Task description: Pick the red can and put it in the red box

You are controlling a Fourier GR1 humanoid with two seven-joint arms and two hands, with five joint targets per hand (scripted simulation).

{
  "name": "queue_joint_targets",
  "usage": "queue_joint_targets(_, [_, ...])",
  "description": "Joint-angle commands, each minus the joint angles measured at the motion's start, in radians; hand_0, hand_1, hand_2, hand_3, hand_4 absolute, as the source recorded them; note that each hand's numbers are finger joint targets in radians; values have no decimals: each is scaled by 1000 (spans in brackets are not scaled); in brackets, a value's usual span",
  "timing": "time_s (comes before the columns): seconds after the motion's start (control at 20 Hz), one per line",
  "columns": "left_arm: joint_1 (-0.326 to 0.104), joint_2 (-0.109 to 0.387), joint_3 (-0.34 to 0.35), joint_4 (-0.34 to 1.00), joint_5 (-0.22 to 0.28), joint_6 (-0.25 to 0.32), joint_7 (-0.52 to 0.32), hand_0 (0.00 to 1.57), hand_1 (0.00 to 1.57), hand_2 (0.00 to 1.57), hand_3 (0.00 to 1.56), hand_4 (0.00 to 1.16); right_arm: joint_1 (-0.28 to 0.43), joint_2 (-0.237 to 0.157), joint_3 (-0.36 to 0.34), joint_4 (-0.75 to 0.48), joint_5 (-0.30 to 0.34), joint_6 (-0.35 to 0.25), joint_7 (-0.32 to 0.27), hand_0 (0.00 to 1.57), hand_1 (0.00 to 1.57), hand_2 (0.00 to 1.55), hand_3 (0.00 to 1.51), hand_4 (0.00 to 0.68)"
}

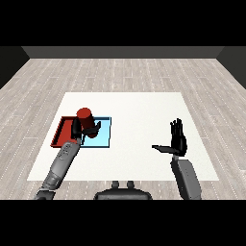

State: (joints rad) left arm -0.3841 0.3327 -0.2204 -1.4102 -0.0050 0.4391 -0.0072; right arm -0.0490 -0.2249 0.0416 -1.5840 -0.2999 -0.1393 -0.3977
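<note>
A: Where is the dark red cylindrical can (85,117)?

B: Left of the frame's centre, upright, in the black left hand (80,128). The fingers and thumb curl round its lower part, so only the top half shows clear.

A: And is it over a tray?

B: It sits about where the flat red tray (61,132) and the flat light blue tray (103,136) meet. Whether it rests on one of them or is held above them, I cannot tell. The red one is to the left, mostly in view, its right part hidden behind the left hand and the can; the blue one lies just beside it to the right.

A: The other hand?

B: The black right hand (177,139) is at the right of the frame, well apart from the trays, fingers straight and pointing up, thumb stuck out to the left, holding nothing. Both are over the white square table (139,110).
</note>
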Motion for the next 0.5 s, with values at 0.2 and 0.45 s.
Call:
queue_joint_targets(0.2, [-157,86,131,395,-38,-61,-20,1532,1532,1460,1441,1084,41,-5,-40,79,-17,42,-30,0,0,0,0,0])
queue_joint_targets(0.45, [-179,160,230,643,-15,-107,-69,1571,1571,1571,1476,1105,-1,20,-2,144,46,40,-91,0,0,0,0,0])
